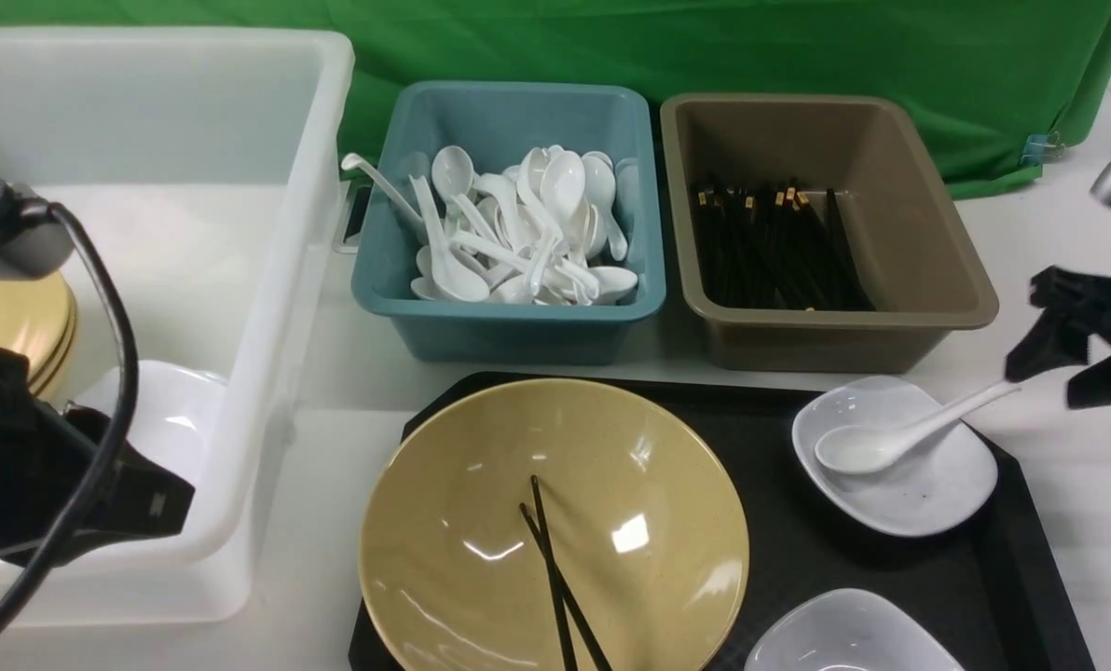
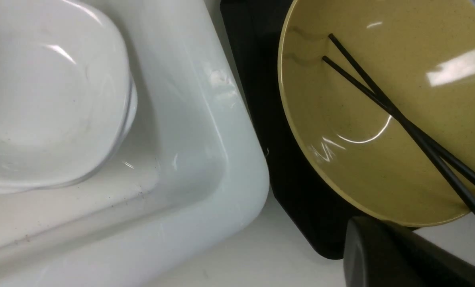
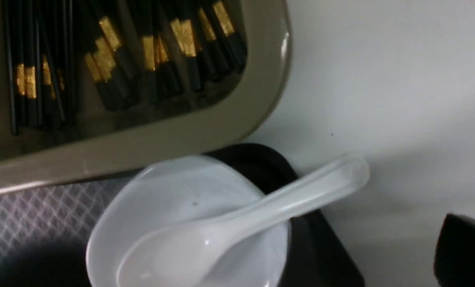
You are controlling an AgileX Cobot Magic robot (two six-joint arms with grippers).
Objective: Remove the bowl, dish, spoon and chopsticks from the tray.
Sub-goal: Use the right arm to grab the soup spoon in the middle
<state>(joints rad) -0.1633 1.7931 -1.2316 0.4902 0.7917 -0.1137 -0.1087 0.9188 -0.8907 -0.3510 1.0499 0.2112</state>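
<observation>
The mustard bowl [image 1: 611, 466] sits on the near-left part of the black tray [image 1: 779, 550], with the black chopsticks [image 1: 555, 578] lying crossed inside it. A white dish [image 1: 928, 485] at the tray's far right holds the white spoon [image 1: 877, 445], whose handle juts past the tray edge. My right gripper [image 1: 1040, 387] hovers open just beyond the handle's tip, gripping nothing; one finger [image 3: 464, 251] shows beside the spoon [image 3: 261, 211]. My left gripper [image 1: 178, 508] is shut and empty over the white tub's near corner, left of the bowl [image 2: 341, 167].
The white tub [image 1: 267, 280] on the left holds stacked mustard bowls [image 1: 15, 321] and white dishes [image 1: 173, 410]. Behind the tray stand a blue tub [image 1: 509, 312] of spoons and a brown tub [image 1: 844, 321] of chopsticks. Another white dish [image 1: 849, 634] sits at the tray's near right.
</observation>
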